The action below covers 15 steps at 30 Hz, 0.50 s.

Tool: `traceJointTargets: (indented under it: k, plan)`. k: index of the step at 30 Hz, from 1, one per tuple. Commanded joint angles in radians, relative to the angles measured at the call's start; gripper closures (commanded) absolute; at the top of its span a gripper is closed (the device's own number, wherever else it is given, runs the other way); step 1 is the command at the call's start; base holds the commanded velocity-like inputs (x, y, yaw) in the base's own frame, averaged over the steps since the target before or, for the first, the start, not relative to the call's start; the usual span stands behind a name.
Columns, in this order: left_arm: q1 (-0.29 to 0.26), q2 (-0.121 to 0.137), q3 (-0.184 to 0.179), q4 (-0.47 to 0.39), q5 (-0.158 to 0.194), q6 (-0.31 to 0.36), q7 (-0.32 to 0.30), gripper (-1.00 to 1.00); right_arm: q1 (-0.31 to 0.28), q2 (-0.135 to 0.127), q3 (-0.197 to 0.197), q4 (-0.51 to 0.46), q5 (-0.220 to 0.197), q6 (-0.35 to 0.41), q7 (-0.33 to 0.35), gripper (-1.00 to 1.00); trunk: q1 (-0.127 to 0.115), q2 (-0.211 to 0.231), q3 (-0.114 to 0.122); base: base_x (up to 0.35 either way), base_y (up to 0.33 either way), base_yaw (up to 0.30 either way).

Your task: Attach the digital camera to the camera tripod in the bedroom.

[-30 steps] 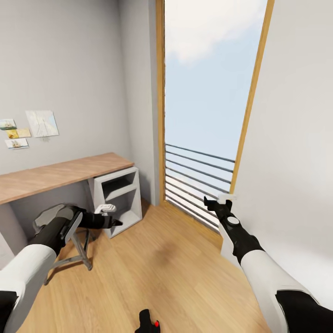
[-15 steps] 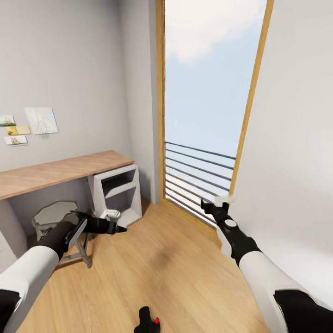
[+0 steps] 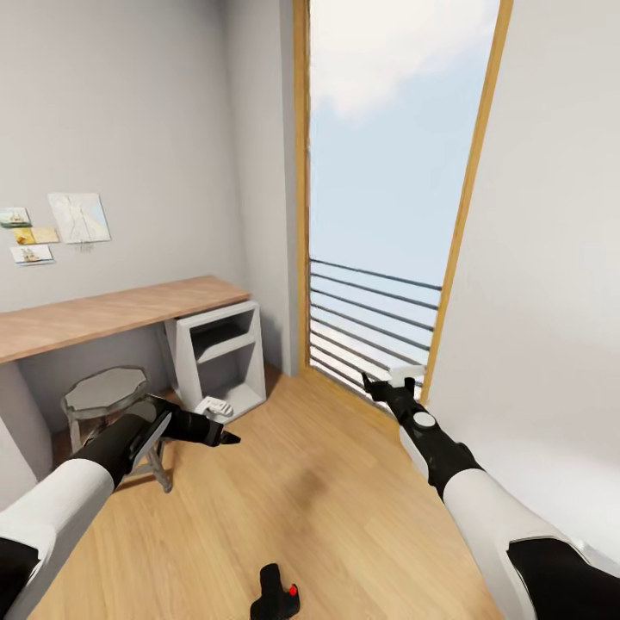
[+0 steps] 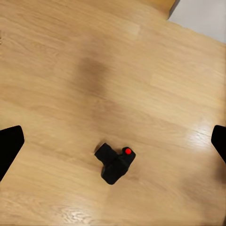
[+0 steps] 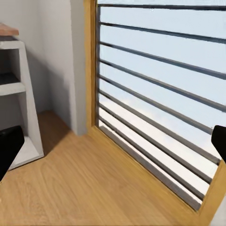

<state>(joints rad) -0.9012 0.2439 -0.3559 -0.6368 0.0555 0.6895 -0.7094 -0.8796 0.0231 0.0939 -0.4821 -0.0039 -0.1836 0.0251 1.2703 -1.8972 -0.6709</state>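
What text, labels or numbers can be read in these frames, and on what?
No readable text.
Wall pictures above the desk: small prints, too small and blurred to tell any lettering.
Camera on the floor: red button, no readable marking.

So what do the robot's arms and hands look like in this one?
Both arms have smooth white upper shells that change to black forearms and wrists. The right arm carries a round white disc near the wrist, and its hand is black with a white part at the tip. The left hand is black with a white piece on top. No cables show.
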Motion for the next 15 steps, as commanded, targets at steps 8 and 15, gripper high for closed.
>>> traceJointTargets:
  k: [8, 15]
  plan:
    - [-0.001, 0.002, -0.004, -0.003, 0.006, 0.008, 0.001, -1.00, -0.001, 0.000, 0.000, 0.003, -0.001, -0.013, 0.001, -1.00, 0.031, -0.057, -0.027, 0.000, 0.000, 0.231]
    - [-0.001, 0.005, -0.004, -0.003, 0.006, 0.009, 0.001, -1.00, -0.001, 0.001, 0.000, 0.003, -0.001, -0.015, 0.002, -1.00, 0.057, -0.106, -0.049, 0.000, 0.000, 0.224]
